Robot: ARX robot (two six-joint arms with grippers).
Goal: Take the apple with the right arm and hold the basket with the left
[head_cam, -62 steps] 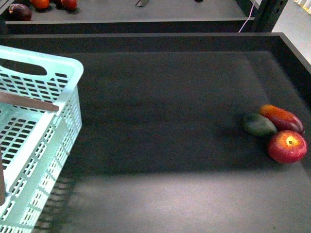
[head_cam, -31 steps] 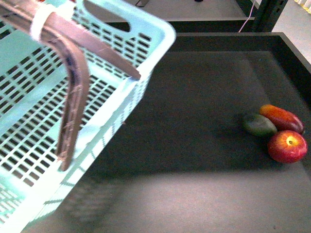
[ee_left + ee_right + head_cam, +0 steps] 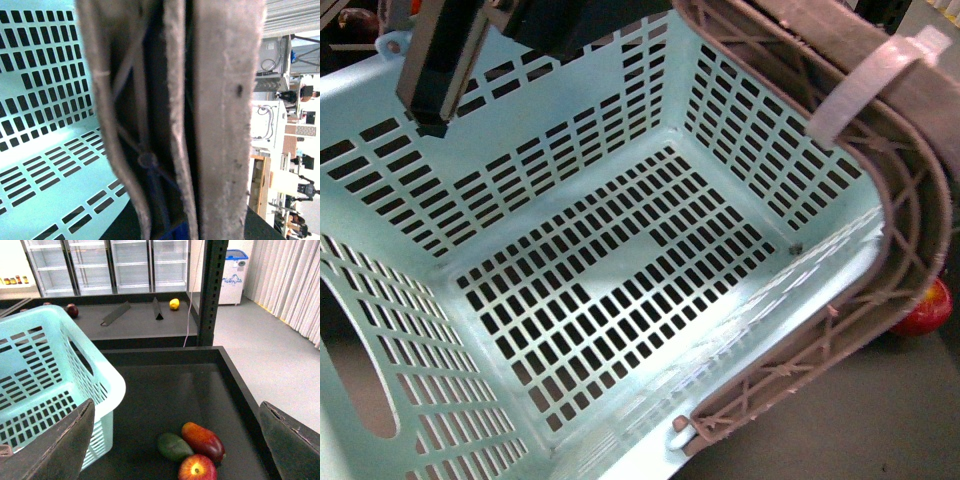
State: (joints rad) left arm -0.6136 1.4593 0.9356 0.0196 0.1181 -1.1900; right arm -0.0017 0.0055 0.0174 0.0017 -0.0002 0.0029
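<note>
The light teal basket (image 3: pixel 620 290) hangs tilted and fills the front view, its inside empty. My left gripper is shut on its brown handle (image 3: pixel 220 125), which fills the left wrist view and hides the fingers. The handle (image 3: pixel 910 230) curves down the basket's right side with a white tie on it. Only a red sliver of the apple (image 3: pixel 932 308) shows past that handle. In the right wrist view the apple (image 3: pixel 197 468) lies on the dark tray floor. My right gripper (image 3: pixel 177 405) hangs open well above it, holding nothing.
A red-orange oblong fruit (image 3: pixel 202 440) and a dark green oval fruit (image 3: pixel 175 446) lie touching the apple. The tray's raised wall (image 3: pixel 240 390) runs close beside them. The basket (image 3: pixel 45 370) hangs to one side of the fruit. A shelf behind holds a yellow fruit (image 3: pixel 174 303).
The basket has swung up and to the right across the front view. It now covers the tray and the fruit, which were in plain sight before.
</note>
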